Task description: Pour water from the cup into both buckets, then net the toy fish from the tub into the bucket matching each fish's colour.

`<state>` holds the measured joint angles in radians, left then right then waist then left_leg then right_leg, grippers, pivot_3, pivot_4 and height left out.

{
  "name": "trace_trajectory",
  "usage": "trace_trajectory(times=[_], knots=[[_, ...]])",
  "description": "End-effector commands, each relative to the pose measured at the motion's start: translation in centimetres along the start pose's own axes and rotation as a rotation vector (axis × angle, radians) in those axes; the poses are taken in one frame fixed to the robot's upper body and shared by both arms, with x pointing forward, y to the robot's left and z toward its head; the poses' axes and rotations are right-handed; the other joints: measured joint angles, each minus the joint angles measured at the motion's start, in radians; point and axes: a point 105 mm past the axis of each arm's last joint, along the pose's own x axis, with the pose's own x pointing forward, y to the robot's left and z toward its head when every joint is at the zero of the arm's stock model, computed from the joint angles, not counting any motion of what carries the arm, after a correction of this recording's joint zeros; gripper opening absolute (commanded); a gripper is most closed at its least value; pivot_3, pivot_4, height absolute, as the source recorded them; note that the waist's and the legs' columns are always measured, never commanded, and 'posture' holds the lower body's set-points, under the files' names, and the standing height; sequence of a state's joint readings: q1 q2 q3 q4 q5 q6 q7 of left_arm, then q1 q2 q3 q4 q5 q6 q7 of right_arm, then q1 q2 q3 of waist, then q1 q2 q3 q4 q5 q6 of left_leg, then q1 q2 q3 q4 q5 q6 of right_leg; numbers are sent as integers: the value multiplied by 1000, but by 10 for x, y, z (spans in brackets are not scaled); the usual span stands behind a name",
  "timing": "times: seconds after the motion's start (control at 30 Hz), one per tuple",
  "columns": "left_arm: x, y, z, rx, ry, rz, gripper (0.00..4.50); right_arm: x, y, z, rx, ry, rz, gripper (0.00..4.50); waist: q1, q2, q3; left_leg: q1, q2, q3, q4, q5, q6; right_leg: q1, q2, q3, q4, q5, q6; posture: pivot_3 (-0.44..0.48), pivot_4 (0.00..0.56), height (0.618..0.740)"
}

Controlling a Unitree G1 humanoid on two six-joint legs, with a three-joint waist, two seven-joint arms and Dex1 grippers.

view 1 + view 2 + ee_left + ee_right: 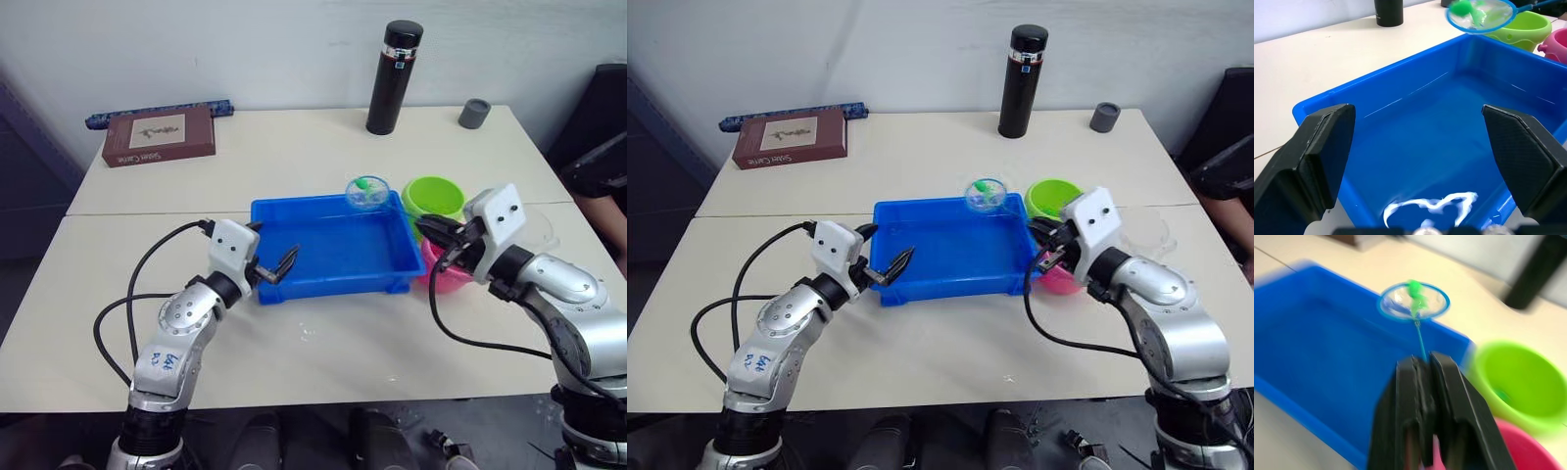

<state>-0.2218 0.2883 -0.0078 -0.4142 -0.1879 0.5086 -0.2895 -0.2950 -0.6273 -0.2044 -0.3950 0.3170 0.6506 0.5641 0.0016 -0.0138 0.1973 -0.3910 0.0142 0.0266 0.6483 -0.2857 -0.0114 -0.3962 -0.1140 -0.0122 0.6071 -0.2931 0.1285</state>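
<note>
The blue tub (338, 257) lies mid-table and holds water; I see no fish in it. My right gripper (437, 235) is shut on the thin handle of a small round net (367, 192). The net hangs over the tub's far right corner with a green toy fish (1415, 293) in it. Just right of the net stands the lime green bucket (434, 198). The pink bucket (446, 277) stands nearer, partly hidden by my right gripper. The clear cup (1149, 231) stands behind my right wrist. My left gripper (275, 268) is open over the tub's near left corner.
A tall black flask (394, 76) and a small grey cup (474, 113) stand at the table's far right. A brown book (159, 135) lies at the far left with a blue rod (157, 113) behind it. A person's arm (600, 176) shows at the right edge.
</note>
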Motion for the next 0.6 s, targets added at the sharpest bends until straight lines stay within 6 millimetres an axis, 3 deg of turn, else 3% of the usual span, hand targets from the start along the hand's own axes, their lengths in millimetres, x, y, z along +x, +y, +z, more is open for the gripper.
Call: trace_trajectory(times=[0.03,0.6], knots=[[2,0,11,30,-46,-9,4461,-7,-23,8,-94,-40,-86,0,-2,0,0,0,0,0,0,0,0,0,0,0,0,0,0,0,150,740],[5,0,12,37,-56,-15,4461,-18,-78,-14,-233,0,-249,0,-2,0,0,1,1,1,0,0,0,0,1,1,1,0,0,0,150,740]])
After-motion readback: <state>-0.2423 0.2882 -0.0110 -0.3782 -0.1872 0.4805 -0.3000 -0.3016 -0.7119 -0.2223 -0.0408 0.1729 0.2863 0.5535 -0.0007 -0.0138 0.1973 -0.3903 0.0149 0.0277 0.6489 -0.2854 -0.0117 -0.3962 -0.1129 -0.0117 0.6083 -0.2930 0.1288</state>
